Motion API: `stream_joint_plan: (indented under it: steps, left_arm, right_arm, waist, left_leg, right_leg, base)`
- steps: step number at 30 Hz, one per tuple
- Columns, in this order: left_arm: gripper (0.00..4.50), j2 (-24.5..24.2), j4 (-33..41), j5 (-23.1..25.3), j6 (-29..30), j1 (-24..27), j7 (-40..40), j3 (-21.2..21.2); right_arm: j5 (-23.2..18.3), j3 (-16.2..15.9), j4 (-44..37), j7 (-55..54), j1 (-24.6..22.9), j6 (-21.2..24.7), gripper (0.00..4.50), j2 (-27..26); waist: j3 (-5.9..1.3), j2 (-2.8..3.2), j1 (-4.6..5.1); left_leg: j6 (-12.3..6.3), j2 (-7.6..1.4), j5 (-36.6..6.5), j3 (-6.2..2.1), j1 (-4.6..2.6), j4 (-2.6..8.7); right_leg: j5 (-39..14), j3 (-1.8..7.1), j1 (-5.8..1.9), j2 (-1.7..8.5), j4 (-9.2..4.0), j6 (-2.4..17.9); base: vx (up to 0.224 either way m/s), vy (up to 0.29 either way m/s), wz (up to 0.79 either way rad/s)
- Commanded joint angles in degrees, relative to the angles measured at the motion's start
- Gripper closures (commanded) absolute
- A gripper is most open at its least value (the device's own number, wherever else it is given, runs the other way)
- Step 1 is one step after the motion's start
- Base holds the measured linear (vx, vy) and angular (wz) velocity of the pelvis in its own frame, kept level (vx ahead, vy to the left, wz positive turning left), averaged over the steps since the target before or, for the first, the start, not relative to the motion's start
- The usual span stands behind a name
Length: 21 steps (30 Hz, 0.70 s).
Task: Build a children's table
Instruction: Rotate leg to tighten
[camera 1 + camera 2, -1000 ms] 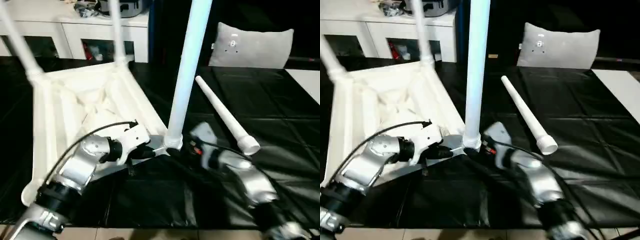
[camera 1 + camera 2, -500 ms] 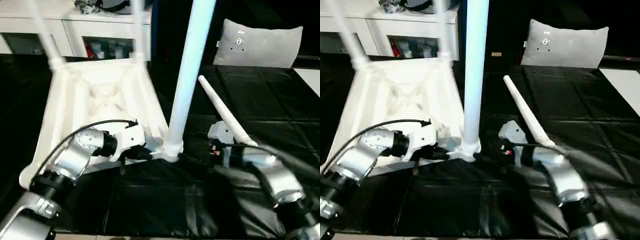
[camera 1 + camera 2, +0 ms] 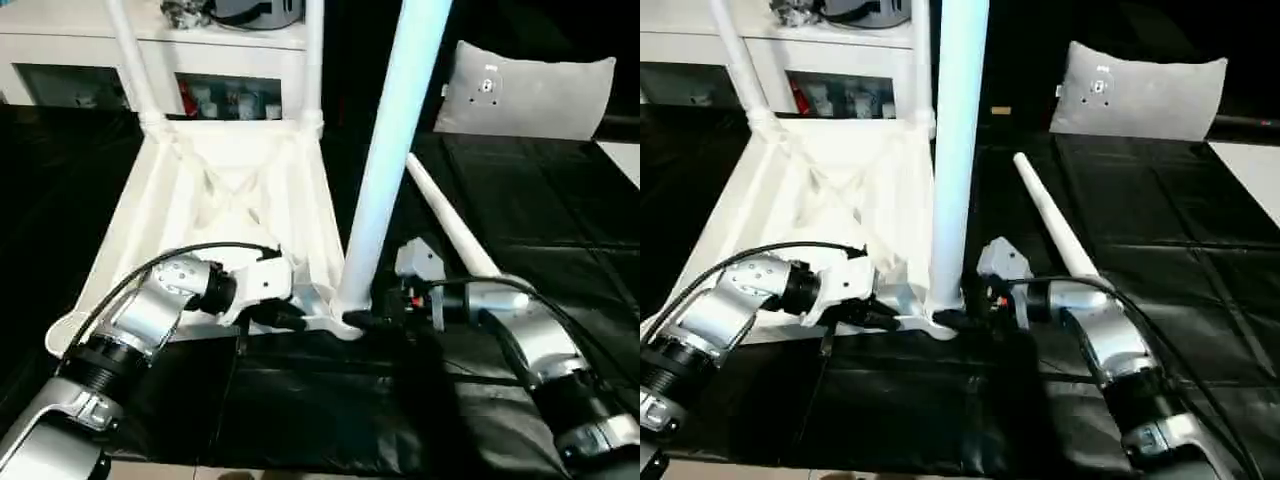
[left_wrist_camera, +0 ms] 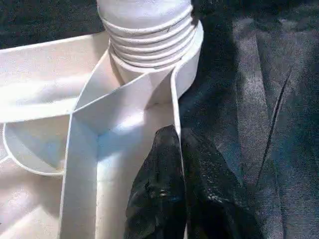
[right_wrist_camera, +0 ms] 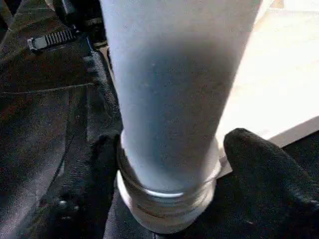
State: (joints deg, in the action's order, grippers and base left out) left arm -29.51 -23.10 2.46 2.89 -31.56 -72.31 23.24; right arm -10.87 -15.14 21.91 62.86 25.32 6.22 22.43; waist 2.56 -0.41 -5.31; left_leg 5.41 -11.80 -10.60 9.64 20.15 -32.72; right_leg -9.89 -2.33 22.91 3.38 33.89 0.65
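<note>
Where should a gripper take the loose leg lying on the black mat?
Grip the loose leg mid-shaft from above, fingers across the tube. It lies flat and bare there; its flared end sits beside the right gripper, near the upright leg, so that end looks crowded.

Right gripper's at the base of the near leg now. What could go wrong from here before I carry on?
1. The right gripper has a finger on each side of the near leg's base; a skewed squeeze may tilt it in its socket.
2. The left gripper pinches just the tabletop's thin rim wall, so it might slip.
3. The loose leg lies close beside the right forearm and could get knocked.
</note>
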Motion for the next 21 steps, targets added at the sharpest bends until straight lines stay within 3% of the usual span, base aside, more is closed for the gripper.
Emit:
stream_joint_plan:
  steps: [1,8,13,16,19,20,21]
  left_arm:
    - [4.50,0.1,-0.7,1.8,-0.7,0.9,-3.7,4.3]
    - [4.50,-0.1,-1.0,1.9,-0.8,0.9,-4.0,3.9]
    - [4.50,0.1,-0.7,1.5,0.3,1.4,-2.9,3.2]
    - [4.50,2.5,2.8,-0.3,6.5,3.2,2.8,0.3]
    - [4.50,6.4,5.9,-1.6,11.8,4.5,9.9,-2.5]
    - [4.50,8.1,7.0,-1.7,14.1,4.8,12.8,-3.4]
    - [4.50,9.3,7.7,-1.7,15.9,4.9,14.8,-4.0]
  right_arm:
    - [0.2,0.1,1.0,0.4,1.3,0.1,1.18,-0.1]
    - [0.1,0.2,2.0,1.2,1.5,-0.2,1.70,-0.3]
    - [-0.6,0.5,1.4,1.5,0.7,1.3,1.78,-0.9]
    - [-0.6,0.8,0.2,-2.1,-1.2,4.4,1.80,-2.6]
    - [0.4,2.1,1.6,-9.6,-1.5,6.3,1.81,-6.0]
    - [0.7,3.0,2.6,-12.9,-1.3,6.9,1.81,-7.7]
    - [0.9,3.6,3.3,-15.4,-1.1,7.0,1.81,-8.8]
  waist:
    - [-3.37,0.51,0.13]
    - [-3.45,0.47,0.09]
    - [-3.51,0.41,0.09]
    - [-3.39,0.44,0.23]
    - [-2.98,0.41,0.43]
    - [-2.84,0.29,0.45]
    - [-2.88,0.12,0.66]
  left_leg:
    - [-0.80,-1.14,-12.4,0.20,-0.30,3.55]
    - [-0.85,-1.17,-12.0,0.17,-0.33,3.50]
    - [-1.12,-1.15,-11.2,0.21,-0.30,3.43]
    - [-0.67,-1.28,-11.8,0.24,-0.35,3.53]
    - [0.06,-1.22,-15.0,0.14,-0.48,3.81]
    - [0.47,-0.96,-16.7,-0.03,-0.56,3.84]
    - [0.81,-1.00,-16.4,-0.09,-0.33,3.93]
  right_leg:
    - [-9.0,1.99,-2.84,3.65,-3.08,12.9]
    - [-9.2,1.96,-2.85,3.62,-2.96,12.8]
    - [-7.7,1.94,-2.94,3.58,-2.78,13.2]
    - [-8.9,2.05,-2.87,3.73,-2.86,13.4]
    - [-14.7,1.98,-2.56,3.72,-3.51,12.3]
    - [-21.6,1.92,-2.46,3.93,-4.21,10.2]
    - [-22.4,1.96,-2.59,3.96,-4.12,9.6]
  base:
    - [0.000,0.000,0.00]
    - [0.000,0.000,0.00]
    - [0.000,0.000,0.00]
    - [0.000,0.000,0.00]
    - [0.000,0.000,0.00]
    - [0.000,0.000,0.00]
    - [0.000,0.000,0.00]
